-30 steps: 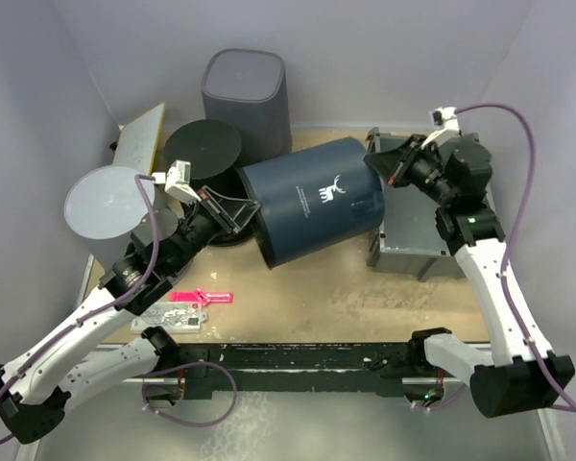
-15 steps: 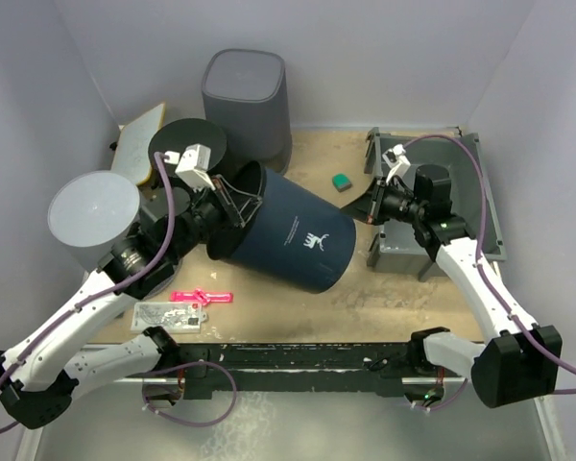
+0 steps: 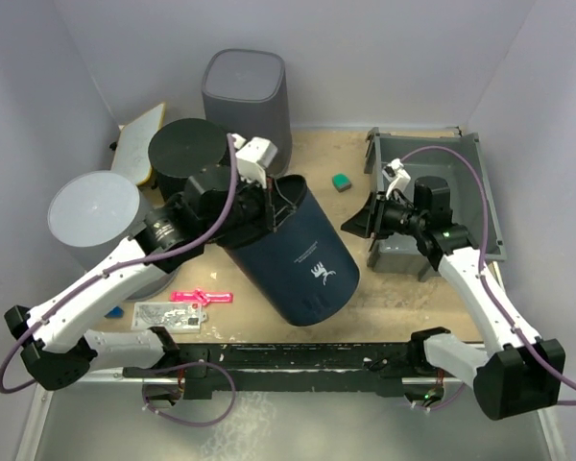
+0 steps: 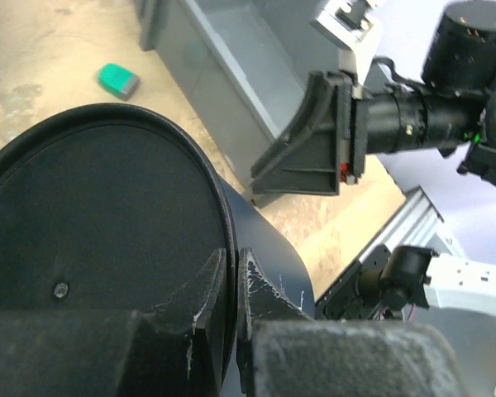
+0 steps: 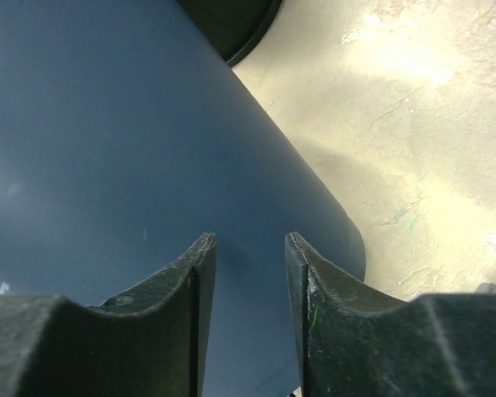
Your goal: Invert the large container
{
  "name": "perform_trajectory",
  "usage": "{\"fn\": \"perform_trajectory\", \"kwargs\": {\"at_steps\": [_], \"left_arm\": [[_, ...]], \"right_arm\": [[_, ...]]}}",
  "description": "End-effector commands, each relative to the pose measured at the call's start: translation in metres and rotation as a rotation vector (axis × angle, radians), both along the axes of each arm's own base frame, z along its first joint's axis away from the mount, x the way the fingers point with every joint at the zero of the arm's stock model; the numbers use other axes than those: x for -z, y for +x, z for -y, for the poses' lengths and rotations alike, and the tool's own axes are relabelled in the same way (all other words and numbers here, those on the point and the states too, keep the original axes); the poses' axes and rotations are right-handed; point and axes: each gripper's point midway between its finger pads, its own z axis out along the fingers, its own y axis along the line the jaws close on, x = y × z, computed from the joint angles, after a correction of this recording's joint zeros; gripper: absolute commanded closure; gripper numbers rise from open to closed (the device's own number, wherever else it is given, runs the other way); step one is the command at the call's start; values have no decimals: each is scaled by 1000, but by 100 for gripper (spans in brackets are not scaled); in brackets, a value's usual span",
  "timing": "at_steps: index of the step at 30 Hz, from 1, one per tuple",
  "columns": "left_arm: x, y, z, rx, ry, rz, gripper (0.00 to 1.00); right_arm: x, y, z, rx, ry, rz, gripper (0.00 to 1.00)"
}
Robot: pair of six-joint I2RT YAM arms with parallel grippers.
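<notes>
The large dark blue container (image 3: 307, 254) leans on the table, its open end up and back-left, its closed end low at the front. My left gripper (image 3: 276, 204) is shut on its rim; in the left wrist view the fingers (image 4: 256, 289) pinch the rim beside the dark opening (image 4: 99, 215). My right gripper (image 3: 357, 221) is open and empty just right of the container. In the right wrist view its jaws (image 5: 250, 248) stand apart, close to the blue wall (image 5: 107, 165), and I cannot tell if they touch it.
A tall grey bin (image 3: 245, 96) stands at the back with a black cylinder (image 3: 187, 149) and a grey cylinder (image 3: 94, 216) to the left. A grey tray (image 3: 456, 163) is on the right. A green block (image 3: 341, 181) and a pink tool (image 3: 202, 296) lie on the table.
The left gripper has swung the container's rim to the right, tipping the container more upright. The right gripper has come off its closed end and moved down and left.
</notes>
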Motion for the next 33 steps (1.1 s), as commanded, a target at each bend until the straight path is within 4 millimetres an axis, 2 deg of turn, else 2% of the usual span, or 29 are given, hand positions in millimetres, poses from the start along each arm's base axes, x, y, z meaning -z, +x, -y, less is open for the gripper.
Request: {"fn": "perform_trajectory", "kwargs": {"at_steps": [1, 3, 6, 11, 13, 17, 18, 23, 28, 31, 33], "left_arm": [[0, -28, 25, 158, 80, 56, 100], [8, -42, 38, 229, 106, 56, 100], [25, -60, 51, 318, 160, 50, 100], [64, -82, 59, 426, 263, 0, 100], [83, -85, 57, 439, 304, -32, 100], [109, -79, 46, 400, 390, -55, 100], [114, -77, 42, 385, 411, -55, 100], [126, -70, 17, 307, 500, -50, 100], [114, -69, -10, 233, 501, -18, 100], [104, -70, -23, 199, 506, -12, 100], [97, -71, -28, 186, 497, -13, 100]], "right_arm": [[-10, 0, 10, 44, -52, 89, 56], [-9, 7, 25, 121, -128, 100, 54], [-19, 17, 50, 244, -242, 122, 50], [-27, 35, 99, 526, -385, 107, 46], [-27, 41, 112, 604, -418, 88, 42], [-15, 55, 127, 681, -501, 39, 36], [-11, 59, 129, 682, -522, 28, 33], [8, 80, 120, 600, -586, -36, 34], [26, 108, 108, 568, -567, -31, 37], [33, 117, 102, 559, -542, -28, 47], [31, 120, 96, 550, -512, -27, 63]]}}
